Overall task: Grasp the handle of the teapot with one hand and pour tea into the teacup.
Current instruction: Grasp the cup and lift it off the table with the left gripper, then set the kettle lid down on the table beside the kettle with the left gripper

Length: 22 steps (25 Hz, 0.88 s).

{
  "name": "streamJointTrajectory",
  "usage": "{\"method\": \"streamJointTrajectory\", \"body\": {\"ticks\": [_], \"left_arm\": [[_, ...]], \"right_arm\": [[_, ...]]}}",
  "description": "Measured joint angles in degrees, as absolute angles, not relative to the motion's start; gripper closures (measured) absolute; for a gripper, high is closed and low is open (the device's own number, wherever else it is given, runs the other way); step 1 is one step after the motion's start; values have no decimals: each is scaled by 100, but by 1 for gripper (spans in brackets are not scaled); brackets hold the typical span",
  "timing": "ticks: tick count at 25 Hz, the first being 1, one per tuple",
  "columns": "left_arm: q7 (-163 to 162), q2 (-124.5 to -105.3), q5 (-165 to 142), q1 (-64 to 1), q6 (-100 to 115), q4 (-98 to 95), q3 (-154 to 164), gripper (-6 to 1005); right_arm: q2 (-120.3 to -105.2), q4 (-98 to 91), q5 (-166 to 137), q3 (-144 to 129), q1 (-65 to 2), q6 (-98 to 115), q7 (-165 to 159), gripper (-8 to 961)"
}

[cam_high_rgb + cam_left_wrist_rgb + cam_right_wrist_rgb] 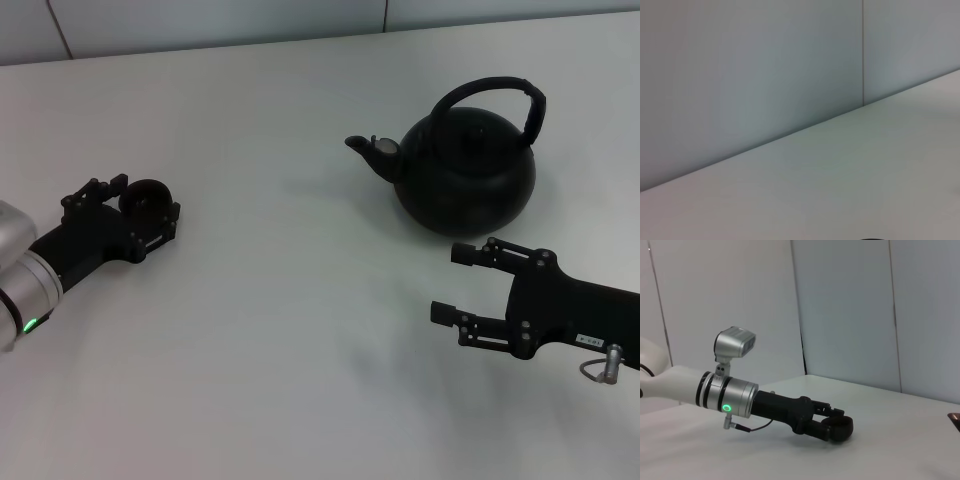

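**Cup not yet gripped on the left, pot waiting on the right**

The left gripper (140,205) lies low on the plain white matte table (300,330), its fingers open around the tiny round dark handleless teacup (148,197); the right wrist view shows the same pose (836,427). Closing on it next will let the gripper pick up the cup.

The right gripper (462,285) hovers with its fingers spread apart and nothing between them. Just beyond its fingertips stands the large round matte-black kettle-shaped teapot (465,180), upright, spout aimed toward the cup side. Its thick black arched handle (500,92) rises above and past the open fingers, untouched, so the grasp is not yet made. Cup and pot sit well apart.

Pale grey wall panels with vertical seams (797,315) back the table.
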<state>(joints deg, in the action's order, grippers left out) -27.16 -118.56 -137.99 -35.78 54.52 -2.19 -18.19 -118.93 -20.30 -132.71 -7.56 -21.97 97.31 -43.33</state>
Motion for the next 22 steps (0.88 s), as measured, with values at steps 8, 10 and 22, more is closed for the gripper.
{"method": "streamJointTrajectory", "body": {"ticks": [8, 10, 22], "left_arm": [[-2716, -11856, -13808, -3594, 5451, -211, -1819, 241], [-2715, -11855, -13806, -3595, 5488, -208, -1819, 284], [-3261, -11818, -13854, -3701, 6786, -234, -897, 306]], "right_arm": [[-11891, -2027, -13271, -756, -2197, 9742, -4333, 182], [-11891, -2022, -13271, -756, -2197, 9743, -4333, 182], [-11900, -1995, -13271, -756, -2182, 9748, -4332, 180]]}}
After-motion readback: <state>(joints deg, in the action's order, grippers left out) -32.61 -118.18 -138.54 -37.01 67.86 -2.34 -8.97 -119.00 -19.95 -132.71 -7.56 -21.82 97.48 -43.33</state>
